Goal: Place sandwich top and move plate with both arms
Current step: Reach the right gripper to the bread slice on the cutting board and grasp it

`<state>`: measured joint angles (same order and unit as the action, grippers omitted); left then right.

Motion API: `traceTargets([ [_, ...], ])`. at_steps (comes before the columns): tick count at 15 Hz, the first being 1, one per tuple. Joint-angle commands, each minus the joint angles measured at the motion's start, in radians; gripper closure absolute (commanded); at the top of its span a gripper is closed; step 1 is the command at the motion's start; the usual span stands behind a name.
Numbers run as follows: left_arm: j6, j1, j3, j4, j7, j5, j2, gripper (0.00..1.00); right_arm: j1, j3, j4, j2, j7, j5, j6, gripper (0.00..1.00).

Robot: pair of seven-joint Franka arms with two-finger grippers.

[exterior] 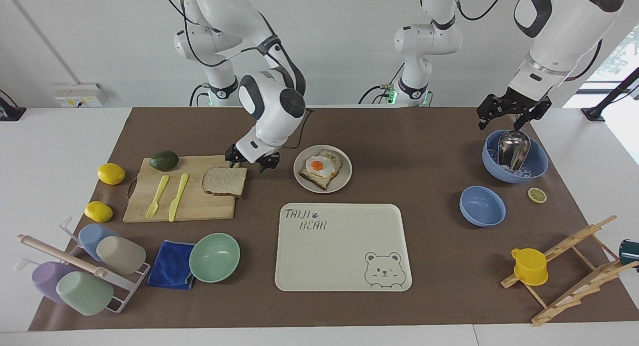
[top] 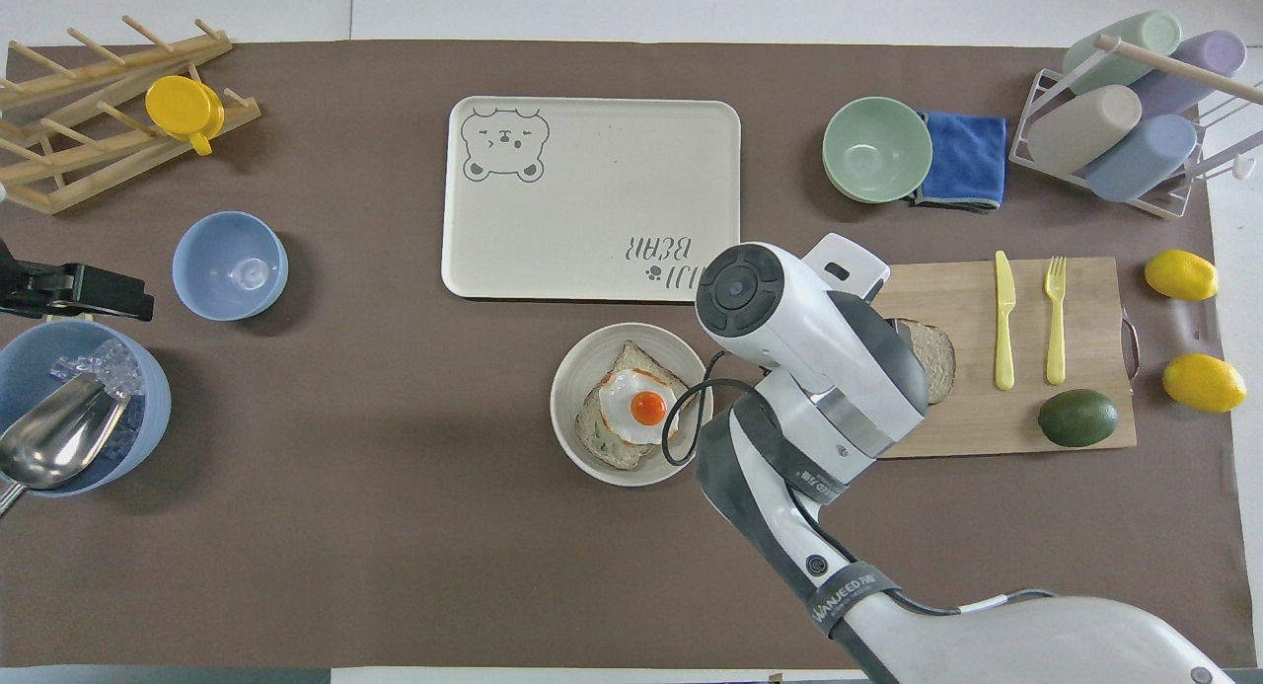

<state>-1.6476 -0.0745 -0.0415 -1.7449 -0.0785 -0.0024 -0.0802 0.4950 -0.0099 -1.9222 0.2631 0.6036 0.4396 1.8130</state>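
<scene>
The bread (exterior: 225, 181) lies flat on the board (exterior: 192, 206), beside the plate (exterior: 345, 178) toward the right arm's end of the table, free to be lifted. The plate carries the egg toast (exterior: 319, 169), nearer the robots than the tray (exterior: 344, 266). The right end effector (exterior: 252, 162) hangs open over the board's corner by the bread, seemingly not touching. The left end effector (exterior: 510, 117) waits open above the ice bowl (exterior: 536, 166).

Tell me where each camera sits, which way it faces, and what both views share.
Facing view: high across the table, looking at the robots; both arms, right tool beside the sandwich top, left tool over the ice bowl.
Overhead view: above the robots' end, looking down; right arm covers most of the bread.
Shared: plate, tray.
</scene>
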Motion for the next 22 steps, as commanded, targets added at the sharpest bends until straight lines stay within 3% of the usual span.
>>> traceTargets([
  [1,0.022,-0.005,-0.008,0.008,0.002,-0.011,-0.007,0.0,-0.022,-0.007,-0.014,0.018,0.036,0.054,0.025,0.0],
  [5,0.022,-0.005,-0.008,0.008,0.002,-0.011,-0.007,0.0,-0.029,-0.007,-0.101,0.024,0.096,0.056,0.137,0.0],
  [15,0.022,-0.005,-0.008,0.008,0.002,-0.011,-0.007,0.0,-0.064,-0.007,-0.147,0.015,0.097,0.079,0.15,0.03],
  [18,0.022,-0.005,-0.008,0.008,0.002,-0.011,-0.007,0.0,-0.064,-0.007,-0.159,0.013,0.094,0.08,0.154,0.36],
  [21,0.022,-0.005,-0.008,0.01,0.002,-0.011,-0.007,0.0,-0.068,-0.005,-0.141,0.015,0.078,0.1,0.137,0.78],
  [22,0.022,-0.005,-0.008,0.01,0.002,-0.011,-0.007,0.0,-0.065,-0.005,-0.138,0.015,0.071,0.1,0.135,0.97],
])
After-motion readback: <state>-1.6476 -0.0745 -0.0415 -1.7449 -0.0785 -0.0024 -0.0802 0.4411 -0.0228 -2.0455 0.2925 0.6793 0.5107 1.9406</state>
